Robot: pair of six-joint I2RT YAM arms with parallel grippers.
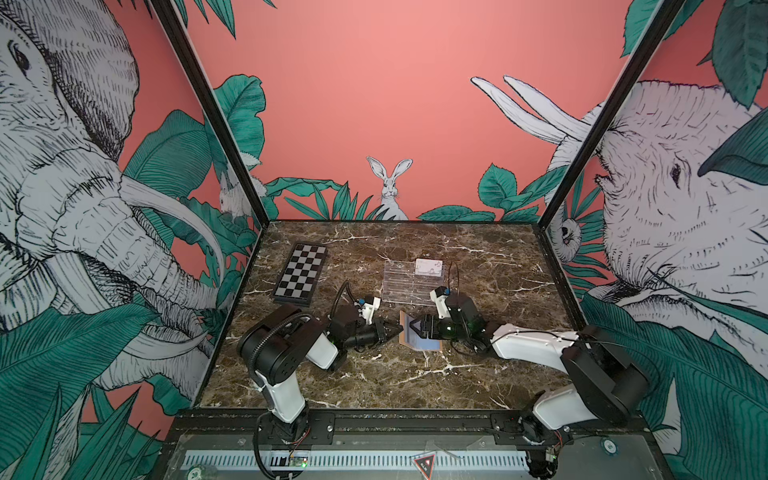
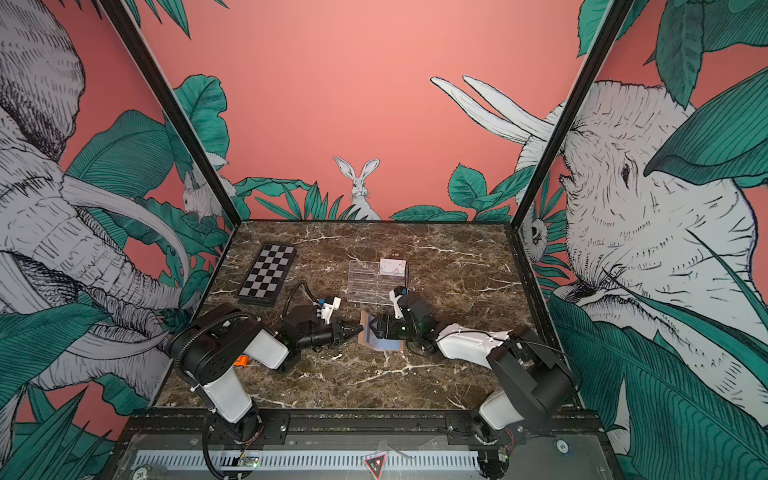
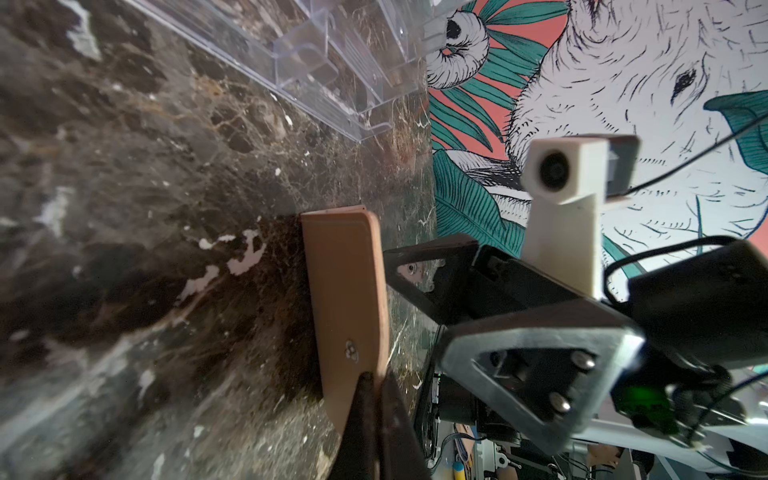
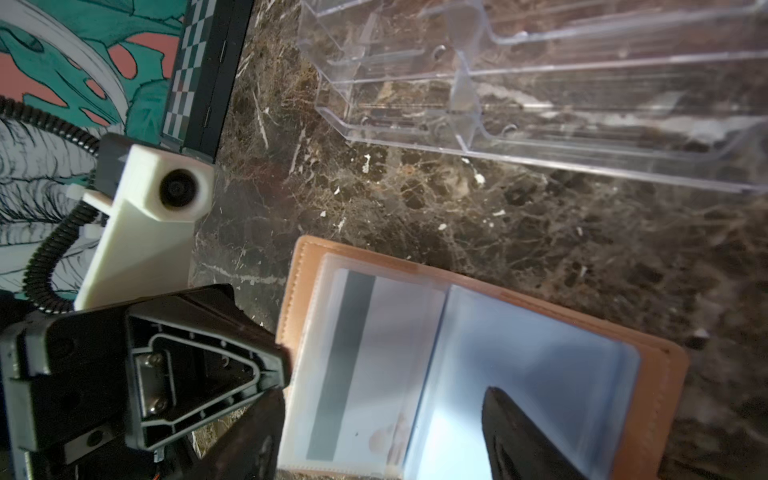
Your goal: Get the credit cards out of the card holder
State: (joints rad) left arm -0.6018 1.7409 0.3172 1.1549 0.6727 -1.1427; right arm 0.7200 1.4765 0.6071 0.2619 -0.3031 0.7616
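Observation:
The tan card holder [image 1: 404, 337] [image 2: 365, 337] lies open on the marble table, mid-front. My left gripper [image 1: 395, 331] [image 3: 374, 384] is shut on the edge of its left cover [image 3: 345, 291], which stands raised. In the right wrist view its clear sleeves show a whitish credit card with a dark stripe [image 4: 374, 353] and a pale blue one [image 4: 540, 365]. My right gripper [image 1: 417, 328] [image 4: 382, 436] hovers open over those sleeves, one finger on each side of the fold, holding nothing. Another whitish card [image 1: 429, 266] [image 2: 392, 266] stands in the clear rack behind.
A clear acrylic tiered rack [image 1: 409, 284] [image 2: 374, 284] [image 4: 540, 104] stands just behind the card holder. A black-and-white chequered board [image 1: 301, 270] [image 2: 268, 270] lies at the back left. Printed walls enclose the table on three sides.

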